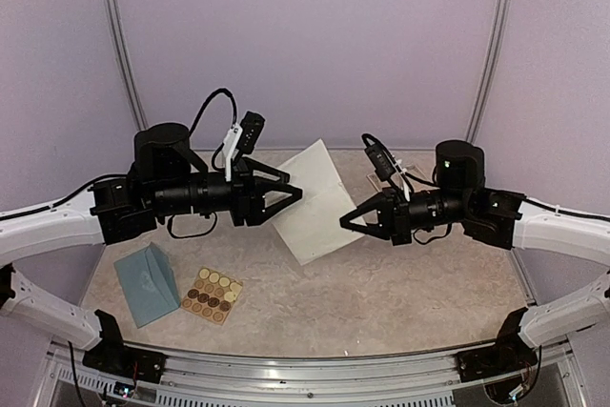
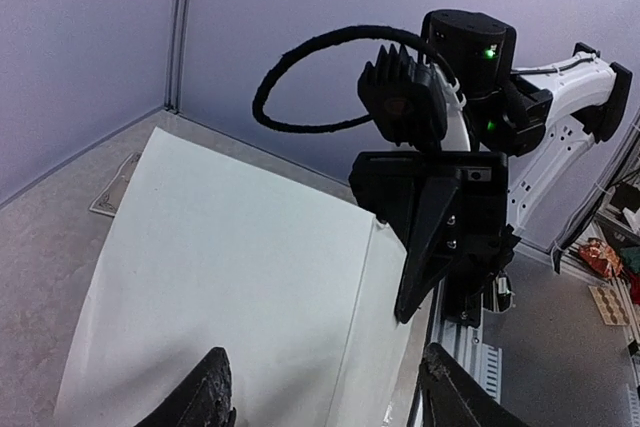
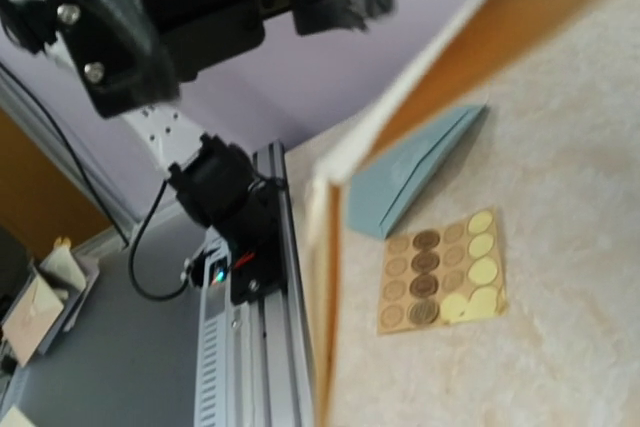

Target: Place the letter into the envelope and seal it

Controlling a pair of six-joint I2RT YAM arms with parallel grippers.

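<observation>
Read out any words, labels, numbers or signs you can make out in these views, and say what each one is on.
No text can be read in any view.
sticker sheet: round printed designs, too small and blurred to read.
envelope: no print visible.
letter: blank on the sides shown.

The envelope (image 1: 146, 283) is teal-blue, the letter (image 1: 315, 202) cream, the sticker sheet (image 1: 213, 295) tan.
</observation>
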